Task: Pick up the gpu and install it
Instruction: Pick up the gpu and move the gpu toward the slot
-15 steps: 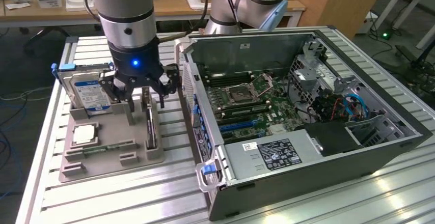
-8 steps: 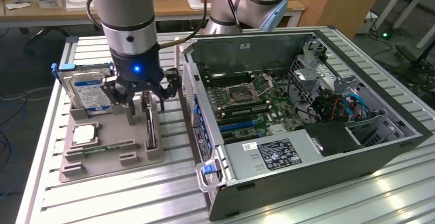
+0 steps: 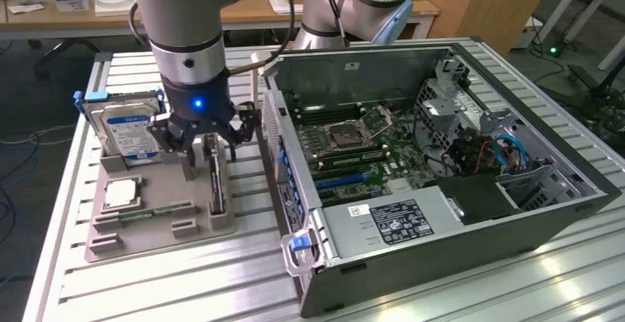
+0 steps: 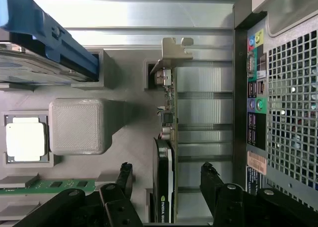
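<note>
The gpu stands on edge in a narrow slot of the grey holder on the bench, just beside the open computer case. It has not been lifted. Standing it upright this way leaves its two broad faces free, so a pair of fingers can come down on either side of it. In the wrist view the gpu reads as a thin line, with its silver end bracket at the end farther from the tool and its dark cooler nearer. The tool hangs straight above the card, its jaws spread wide and empty. In the wrist view the tool has one finger on each side of the card's edge, apart from it, which looks like an alignment for a pinch across the card's thickness. The holder also keeps the other parts in fixed places and clear of this approach. The hard drive stands upright with its blue label at the back, the processor lies flat in its own recess, and the memory stick sits edge-up near the front. The case lies on its side with its motherboard facing up, so its slots can be reached from above.
</note>
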You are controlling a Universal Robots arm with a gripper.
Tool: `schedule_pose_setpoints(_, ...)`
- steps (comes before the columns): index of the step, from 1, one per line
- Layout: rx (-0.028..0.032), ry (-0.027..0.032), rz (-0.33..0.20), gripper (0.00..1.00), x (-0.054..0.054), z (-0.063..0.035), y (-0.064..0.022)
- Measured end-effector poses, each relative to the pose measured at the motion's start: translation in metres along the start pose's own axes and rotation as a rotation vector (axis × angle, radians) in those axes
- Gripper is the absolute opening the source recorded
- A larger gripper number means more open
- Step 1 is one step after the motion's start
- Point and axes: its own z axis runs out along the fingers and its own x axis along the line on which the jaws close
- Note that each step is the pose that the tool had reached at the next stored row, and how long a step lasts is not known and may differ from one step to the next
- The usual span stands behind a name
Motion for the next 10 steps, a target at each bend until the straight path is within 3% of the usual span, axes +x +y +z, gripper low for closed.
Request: schedule_pose_setpoints(10,-0.0001,-0.0001,0.0,0.66,0.0,0.0179,-0.0047)
